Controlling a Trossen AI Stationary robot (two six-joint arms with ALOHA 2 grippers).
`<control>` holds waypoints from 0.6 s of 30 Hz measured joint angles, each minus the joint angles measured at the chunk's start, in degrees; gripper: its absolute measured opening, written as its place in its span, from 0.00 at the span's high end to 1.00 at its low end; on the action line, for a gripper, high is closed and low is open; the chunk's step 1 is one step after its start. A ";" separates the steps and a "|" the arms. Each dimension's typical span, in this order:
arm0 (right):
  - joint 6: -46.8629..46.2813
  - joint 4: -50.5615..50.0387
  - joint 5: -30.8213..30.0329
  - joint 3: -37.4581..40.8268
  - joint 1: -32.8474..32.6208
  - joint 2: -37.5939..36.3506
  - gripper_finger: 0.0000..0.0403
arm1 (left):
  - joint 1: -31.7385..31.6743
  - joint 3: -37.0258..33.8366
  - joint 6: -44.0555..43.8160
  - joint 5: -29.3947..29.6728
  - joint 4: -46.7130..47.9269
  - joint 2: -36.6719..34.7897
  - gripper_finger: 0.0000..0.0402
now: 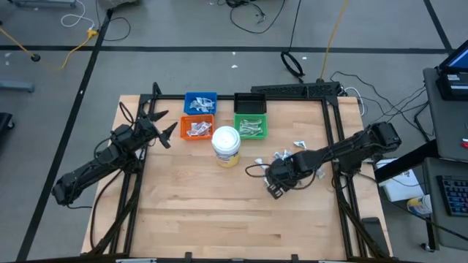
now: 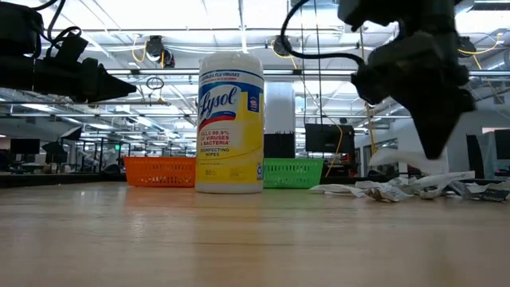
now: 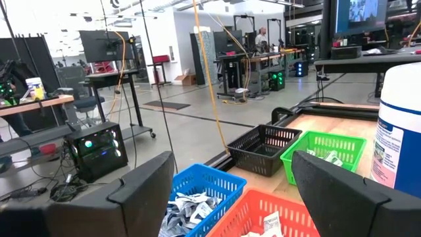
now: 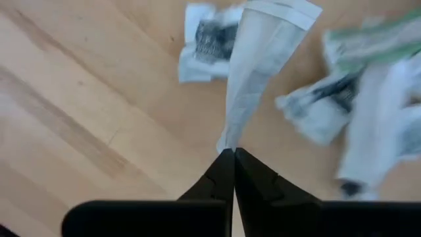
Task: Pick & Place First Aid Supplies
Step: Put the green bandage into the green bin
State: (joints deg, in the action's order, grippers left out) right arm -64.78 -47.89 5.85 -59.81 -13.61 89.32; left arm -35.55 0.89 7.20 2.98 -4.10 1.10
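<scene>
Small white-and-grey first aid supplies [image 1: 284,155] lie scattered on the wooden table right of its middle, and they also show in the low view [image 2: 398,190]. My right gripper [image 4: 233,153] points down over them [image 1: 276,184] and is shut on a long white wrapped strip [image 4: 256,72]. A square packet with a dark mark [image 4: 209,41] lies beside the strip. My left gripper [image 1: 164,131] waits open and level at the far left, beside the bins, with nothing between its fingers [image 3: 145,191]. My right gripper pinches the narrow end of the white strip [image 4: 228,141] between its two fingertips. The fingers come from above, pointing down. The strip sticks out sideways from the fingers, about level, above the packets on the table.
A blue bin [image 1: 200,102], an orange bin [image 1: 197,129], a green bin [image 1: 250,127] and a black bin [image 1: 250,102] stand at the far middle, some with packets inside. A white-lidded jar with a yellow label [image 1: 227,145] stands in front of them. Bare wood lies toward the near edge.
</scene>
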 joint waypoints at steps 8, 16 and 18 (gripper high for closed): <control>22.05 -9.47 -2.25 -5.84 9.44 0.00 1.00 | 0.01 0.00 0.00 0.00 0.00 0.00 0.23; 47.55 -9.34 -8.34 -10.77 19.29 0.65 1.00 | 0.01 0.00 0.00 0.00 0.00 0.00 0.23; 53.58 -8.69 -9.07 -12.05 21.62 1.56 1.00 | 0.01 0.00 0.00 0.00 0.00 0.00 0.23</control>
State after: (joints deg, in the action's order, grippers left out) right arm -11.21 -56.58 -3.22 -71.86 8.01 90.87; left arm -35.54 0.89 7.20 2.98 -4.10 1.10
